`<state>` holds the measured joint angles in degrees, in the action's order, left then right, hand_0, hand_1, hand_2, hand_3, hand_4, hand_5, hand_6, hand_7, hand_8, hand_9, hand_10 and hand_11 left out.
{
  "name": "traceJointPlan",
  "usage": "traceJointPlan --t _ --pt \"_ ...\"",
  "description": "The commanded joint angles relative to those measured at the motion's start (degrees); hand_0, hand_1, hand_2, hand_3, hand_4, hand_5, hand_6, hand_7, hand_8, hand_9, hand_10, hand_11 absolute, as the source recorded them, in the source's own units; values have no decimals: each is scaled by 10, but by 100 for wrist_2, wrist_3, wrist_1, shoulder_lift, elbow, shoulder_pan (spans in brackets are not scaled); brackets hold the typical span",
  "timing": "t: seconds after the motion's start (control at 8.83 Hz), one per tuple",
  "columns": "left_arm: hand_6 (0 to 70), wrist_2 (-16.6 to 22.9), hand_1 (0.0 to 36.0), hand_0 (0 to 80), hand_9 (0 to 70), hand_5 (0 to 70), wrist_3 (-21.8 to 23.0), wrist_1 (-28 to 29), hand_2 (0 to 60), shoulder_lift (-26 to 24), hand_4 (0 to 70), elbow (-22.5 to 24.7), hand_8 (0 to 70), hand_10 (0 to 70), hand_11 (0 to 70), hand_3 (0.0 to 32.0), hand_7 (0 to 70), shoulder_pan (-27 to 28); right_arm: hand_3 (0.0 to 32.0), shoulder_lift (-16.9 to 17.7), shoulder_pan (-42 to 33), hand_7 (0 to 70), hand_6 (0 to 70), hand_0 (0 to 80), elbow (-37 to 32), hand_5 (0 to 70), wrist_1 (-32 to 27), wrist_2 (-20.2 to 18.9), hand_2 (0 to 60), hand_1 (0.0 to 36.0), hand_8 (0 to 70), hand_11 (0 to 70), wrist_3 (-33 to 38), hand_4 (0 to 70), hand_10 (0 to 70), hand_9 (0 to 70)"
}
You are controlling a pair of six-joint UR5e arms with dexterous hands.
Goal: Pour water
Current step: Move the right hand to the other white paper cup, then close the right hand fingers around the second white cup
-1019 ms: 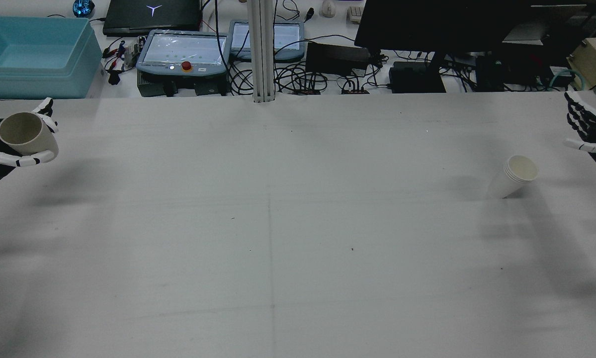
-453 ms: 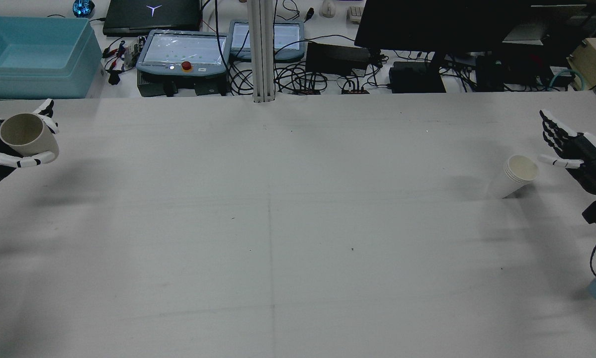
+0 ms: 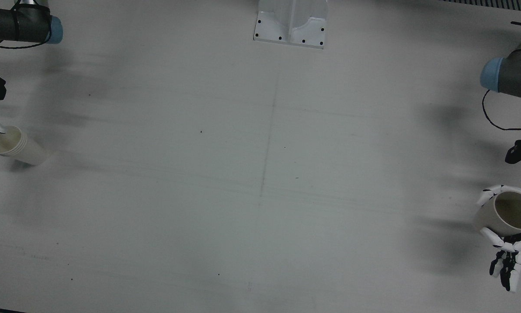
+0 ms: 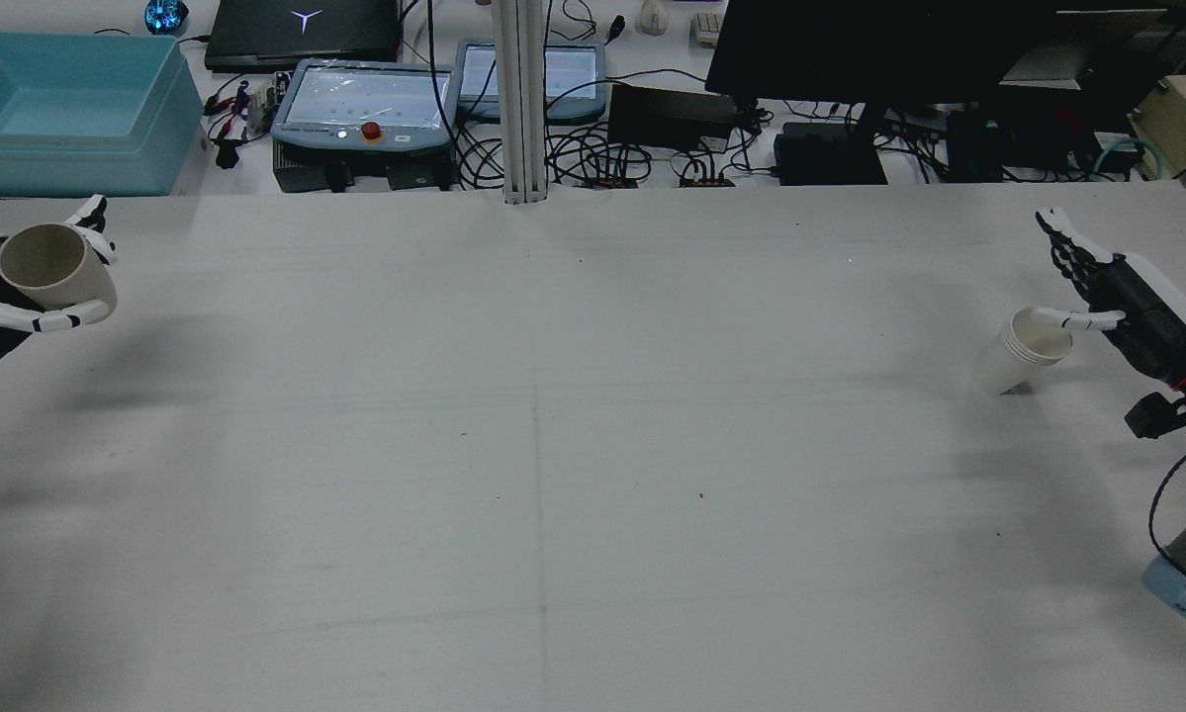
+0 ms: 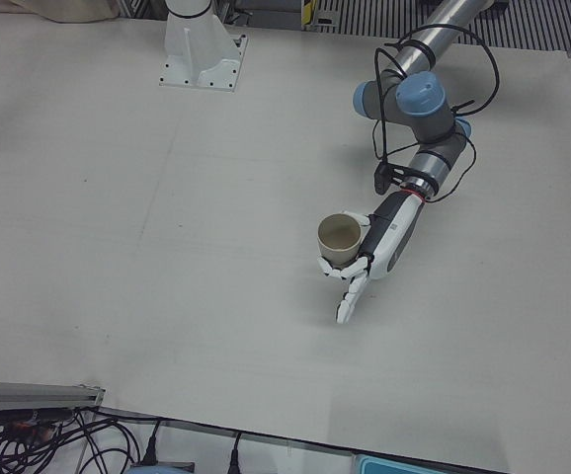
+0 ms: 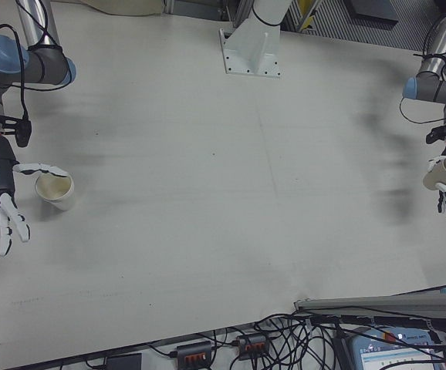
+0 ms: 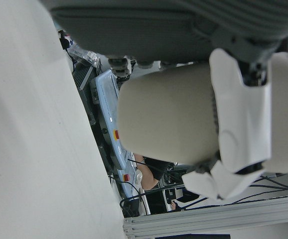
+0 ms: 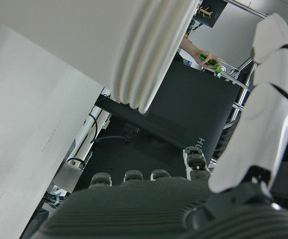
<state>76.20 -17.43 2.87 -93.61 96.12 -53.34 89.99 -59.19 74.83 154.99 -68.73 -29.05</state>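
White and almost bare, the table (image 4: 593,475) carries one thing only: a stack of nested white paper cups (image 4: 1023,351), standing near its right edge at about 3 o'clock in the rear view, rim up and seeming to lean a little. Just beside it is the right robot hand (image 4: 1112,292), fingers spread and empty, one white fingertip over the rim; it looks set to close round the stack, which is probably the receiving vessel. Far across at 9 o'clock, the left robot hand (image 4: 34,287) is clamped on a beige tapered cup (image 4: 53,267), held clear of the table and roughly upright, presumably so nothing spills before the pour. Whether it holds water cannot be told. The two cups are well apart. No brand or writing shows on either cup.
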Motion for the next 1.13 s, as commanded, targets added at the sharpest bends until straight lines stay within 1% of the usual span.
traceJointPlan --t 0.0,0.11,0.23,0.45,0.68,0.79,0.91,1.02 --pt "0 0 333 533 0 472 -6 -23 600 -8 319 21 0 27 62 0 16 8 80 150 118 0 0 464 93 0 -47 61 170 151 0 5 -338 10 0 0" --pt "0 0 333 531 0 474 -6 -24 600 -8 319 21 0 27 62 0 17 -1 82 220 127 0 0 471 146 0 -30 87 170 162 0 2 -303 9 0 0" --pt "0 0 332 534 0 475 -6 -41 600 -17 319 30 0 27 62 0 19 8 86 221 214 0 0 474 233 0 5 87 166 165 0 0 -390 11 0 0" --pt "0 0 336 532 0 477 -6 -67 600 -26 321 47 0 27 62 0 20 8 88 238 468 0 0 472 278 0 -39 254 162 161 0 9 -522 6 0 0" --pt "0 0 337 534 0 479 -6 -85 600 -17 320 56 0 27 62 0 21 8 96 256 662 0 0 467 269 0 -56 263 168 157 0 24 -522 0 4 0" --pt "0 0 335 530 0 478 -6 -85 600 -17 318 65 0 27 61 0 20 8 92 326 663 0 0 467 269 0 -74 263 163 152 0 27 -435 1 7 0" --pt "0 0 333 530 0 476 -6 -85 600 -17 318 65 0 26 61 0 20 8 88 335 663 0 0 463 217 0 -83 385 167 149 0 32 44 2 10 0" --pt "0 0 332 529 0 477 -15 -85 600 -17 318 56 0 27 61 0 20 17 82 370 663 0 0 459 217 0 -83 578 173 145 0 26 380 1 7 0"
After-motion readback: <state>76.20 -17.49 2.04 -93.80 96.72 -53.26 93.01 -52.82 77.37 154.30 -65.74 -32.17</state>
